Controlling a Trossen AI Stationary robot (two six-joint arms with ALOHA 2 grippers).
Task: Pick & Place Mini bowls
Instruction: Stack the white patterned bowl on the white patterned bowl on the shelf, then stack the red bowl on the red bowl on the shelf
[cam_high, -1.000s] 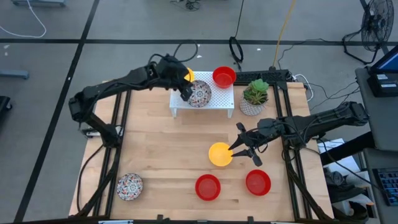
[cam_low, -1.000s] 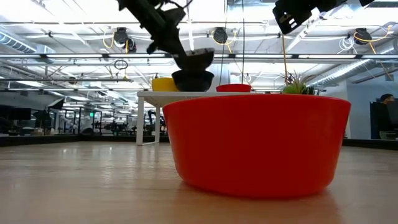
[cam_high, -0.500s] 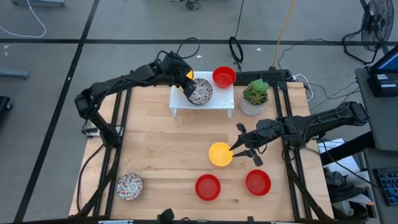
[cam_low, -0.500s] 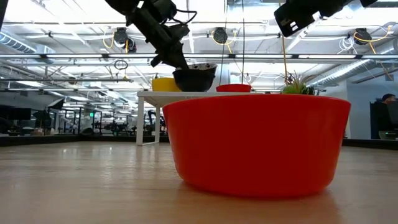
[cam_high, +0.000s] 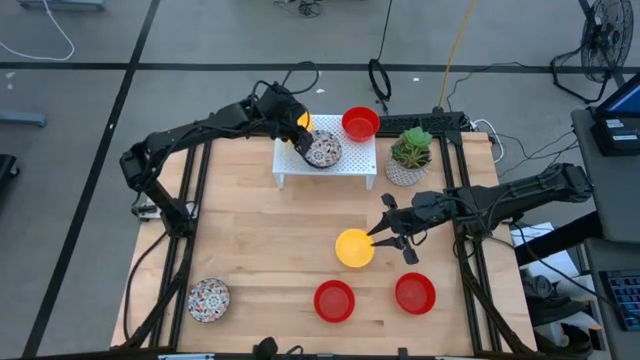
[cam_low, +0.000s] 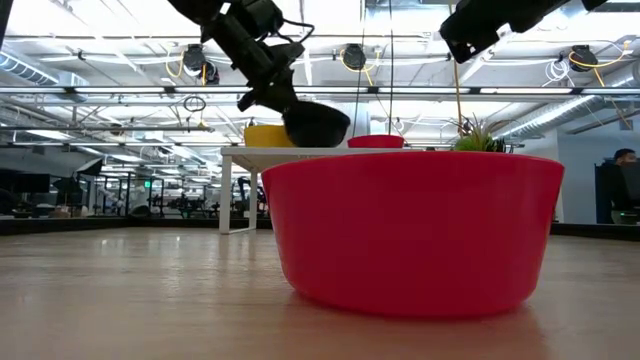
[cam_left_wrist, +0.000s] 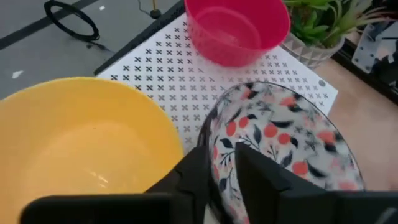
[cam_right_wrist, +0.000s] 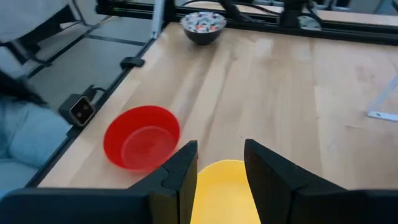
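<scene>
At the lower left of the high view a mosaic-patterned round mini bowl (cam_high: 208, 299) sat on the wooden bench (cam_high: 260, 240). Up top, my left jaws (cam_high: 300, 141) were opening around the rim of a second mosaic bowl (cam_high: 323, 151), tilted on the white perforated rack (cam_high: 352, 160) between a plain yellow bowl (cam_left_wrist: 81, 149) and a plain red one (cam_high: 360, 123). Right of centre, my right jaws (cam_high: 383, 237) stood narrowly parted at the rim of another yellow bowl (cam_high: 353, 247); two red bowls (cam_high: 334, 300) lay below.

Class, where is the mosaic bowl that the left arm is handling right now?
In the high view the mosaic bowl sits tilted on the white rack, between the yellow bowl and red bowl, its rim between the opening jaws of the left pincer.
</scene>
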